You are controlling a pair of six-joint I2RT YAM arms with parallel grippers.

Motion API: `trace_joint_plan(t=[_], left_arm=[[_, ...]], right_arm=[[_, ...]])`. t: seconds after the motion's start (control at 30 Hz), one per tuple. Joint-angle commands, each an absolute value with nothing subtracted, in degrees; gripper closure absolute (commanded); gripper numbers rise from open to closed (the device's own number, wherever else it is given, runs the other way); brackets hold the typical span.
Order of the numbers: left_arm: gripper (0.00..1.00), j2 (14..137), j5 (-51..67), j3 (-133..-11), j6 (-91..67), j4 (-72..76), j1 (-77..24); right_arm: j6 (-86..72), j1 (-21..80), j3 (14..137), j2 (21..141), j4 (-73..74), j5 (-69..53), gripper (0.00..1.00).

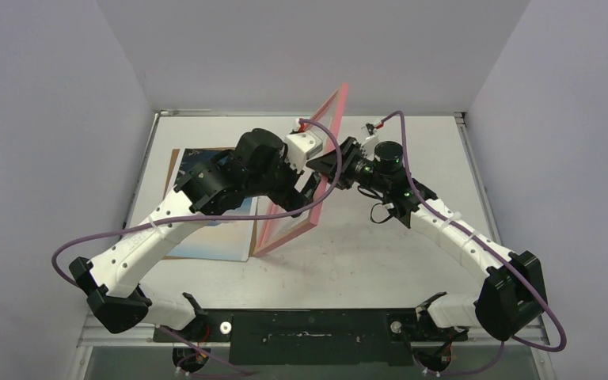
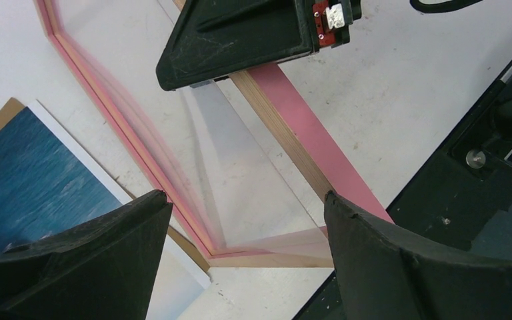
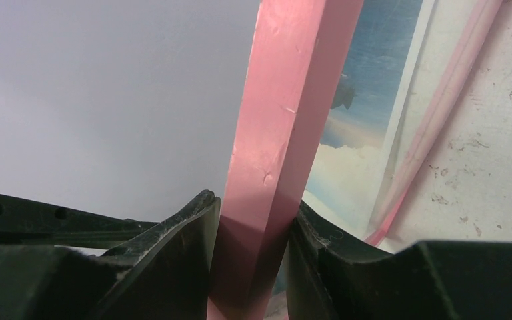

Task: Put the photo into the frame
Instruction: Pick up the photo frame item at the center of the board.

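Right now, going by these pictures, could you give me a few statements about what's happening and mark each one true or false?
1. The right gripper is clamped on a rail of the pink frame. True.
2. The frame lies flat. False: it is held up at a steep tilt.
3. The photo is already inside the frame. False: the photo lies on a brown board on the table, beside the frame.
4. The left gripper is open and holds nothing. True.
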State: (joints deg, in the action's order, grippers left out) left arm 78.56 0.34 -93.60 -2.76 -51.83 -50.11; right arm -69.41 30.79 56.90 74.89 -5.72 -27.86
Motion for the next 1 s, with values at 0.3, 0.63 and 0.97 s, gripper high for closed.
trace_joint_plan(t=[0.3, 0.63, 0.97], left_arm=[[0.21, 77.87, -7.4, -97.68, 4.06, -52.75, -50.69], [0.2, 80.12, -0.11, -102.98, -2.06, -53.75, -51.47], [0.2, 81.15, -3.89, -100.24, -0.29, -53.52, -52.61]], right_arm=[[-66.8, 30.74, 58.27, 73.39, -12.21, -29.21, 0.64], [-66.88, 30.69, 57.73, 72.99, -12.22, -29.1, 0.64], [-66.88, 30.38, 57.37, 72.48, -12.19, -29.07, 0.64]])
